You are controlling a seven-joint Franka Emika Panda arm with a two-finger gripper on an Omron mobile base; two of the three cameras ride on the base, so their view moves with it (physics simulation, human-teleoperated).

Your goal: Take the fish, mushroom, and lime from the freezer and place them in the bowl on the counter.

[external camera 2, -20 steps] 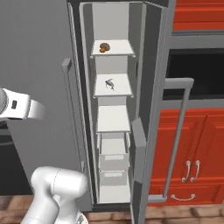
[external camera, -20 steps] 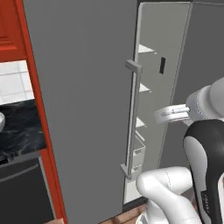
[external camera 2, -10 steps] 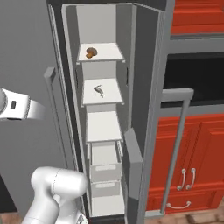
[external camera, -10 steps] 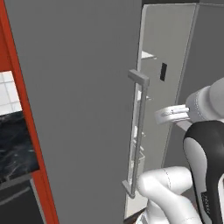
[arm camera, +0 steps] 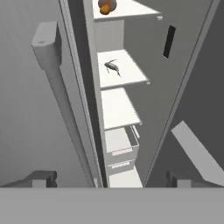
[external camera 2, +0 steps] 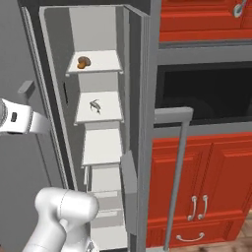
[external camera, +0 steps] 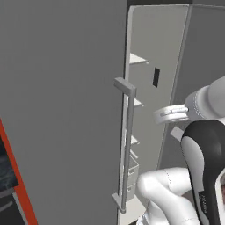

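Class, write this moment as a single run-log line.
freezer: door open | mushroom: top shelf | fish: shelf below | gripper: open, empty, facing shelves | stage: lime already out, fish and mushroom still to pick

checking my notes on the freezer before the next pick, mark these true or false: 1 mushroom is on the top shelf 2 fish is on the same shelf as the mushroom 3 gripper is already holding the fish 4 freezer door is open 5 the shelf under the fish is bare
1. True: the mushroom sits on the top shelf of the freezer.
2. False: the fish lies one shelf below the mushroom.
3. False: the gripper is open and holds nothing; the fish is on its shelf.
4. True: the door stands open, with the inner shelves showing.
5. True: the third shelf, under the fish, has nothing visible on it.
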